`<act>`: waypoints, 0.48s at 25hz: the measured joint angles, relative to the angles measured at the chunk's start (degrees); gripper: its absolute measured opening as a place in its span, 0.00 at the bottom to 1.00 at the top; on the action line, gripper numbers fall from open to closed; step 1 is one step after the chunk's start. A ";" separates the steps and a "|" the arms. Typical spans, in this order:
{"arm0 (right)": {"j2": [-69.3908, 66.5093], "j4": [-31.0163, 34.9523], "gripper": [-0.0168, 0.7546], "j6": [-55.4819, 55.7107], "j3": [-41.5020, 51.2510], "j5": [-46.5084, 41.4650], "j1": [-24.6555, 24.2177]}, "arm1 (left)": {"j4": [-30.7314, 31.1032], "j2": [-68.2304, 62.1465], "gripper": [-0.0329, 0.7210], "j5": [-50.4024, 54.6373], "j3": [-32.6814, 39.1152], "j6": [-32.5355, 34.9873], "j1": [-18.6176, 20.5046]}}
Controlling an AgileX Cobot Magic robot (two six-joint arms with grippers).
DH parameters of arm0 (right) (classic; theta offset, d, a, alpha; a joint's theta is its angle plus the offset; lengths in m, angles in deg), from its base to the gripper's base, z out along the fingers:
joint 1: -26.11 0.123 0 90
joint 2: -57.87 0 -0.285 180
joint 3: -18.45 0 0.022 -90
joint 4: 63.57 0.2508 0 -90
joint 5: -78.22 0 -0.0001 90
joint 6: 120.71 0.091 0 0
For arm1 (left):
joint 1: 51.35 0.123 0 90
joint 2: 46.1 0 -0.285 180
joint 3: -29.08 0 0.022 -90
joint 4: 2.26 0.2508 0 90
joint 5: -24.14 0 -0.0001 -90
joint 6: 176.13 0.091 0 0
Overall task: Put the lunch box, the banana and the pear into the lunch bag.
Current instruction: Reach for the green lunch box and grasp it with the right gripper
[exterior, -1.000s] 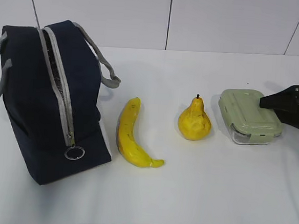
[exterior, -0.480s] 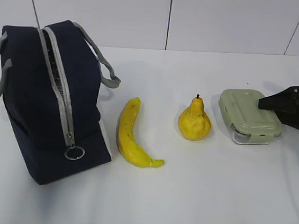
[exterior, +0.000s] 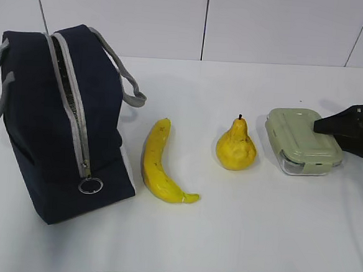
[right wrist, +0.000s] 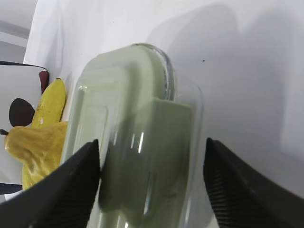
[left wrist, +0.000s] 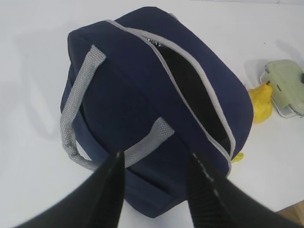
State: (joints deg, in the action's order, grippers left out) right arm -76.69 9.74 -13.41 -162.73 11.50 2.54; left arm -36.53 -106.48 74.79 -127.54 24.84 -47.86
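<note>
Writing shows nowhere on lunch bag (exterior: 52,121) or lunch box (exterior: 302,141).

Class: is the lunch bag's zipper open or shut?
Open. The left wrist view shows the lunch bag with its zipper parted, dark interior showing.

The right gripper (exterior: 322,125) hung open at the lunch box's (exterior: 302,142) near end, with the pear (exterior: 235,146), banana (exterior: 158,163) and lunch bag (exterior: 58,121) lined up beyond.
</note>
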 joint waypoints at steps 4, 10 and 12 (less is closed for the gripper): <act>0.00 0.00 0.74 0.00 0.00 0.00 0.00 | 0.00 0.00 0.45 -0.39 0.00 0.00 0.00; 0.00 -0.05 0.74 0.00 0.00 0.00 0.00 | 0.00 0.00 0.45 -0.96 0.00 0.00 0.00; 0.00 -0.19 0.74 0.00 0.00 0.00 0.00 | 0.00 0.00 0.45 -1.09 0.00 0.00 0.00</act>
State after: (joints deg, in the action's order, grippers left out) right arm -76.69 9.55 -13.41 -162.73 11.50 2.54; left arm -36.53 -106.48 73.71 -127.54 24.84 -47.86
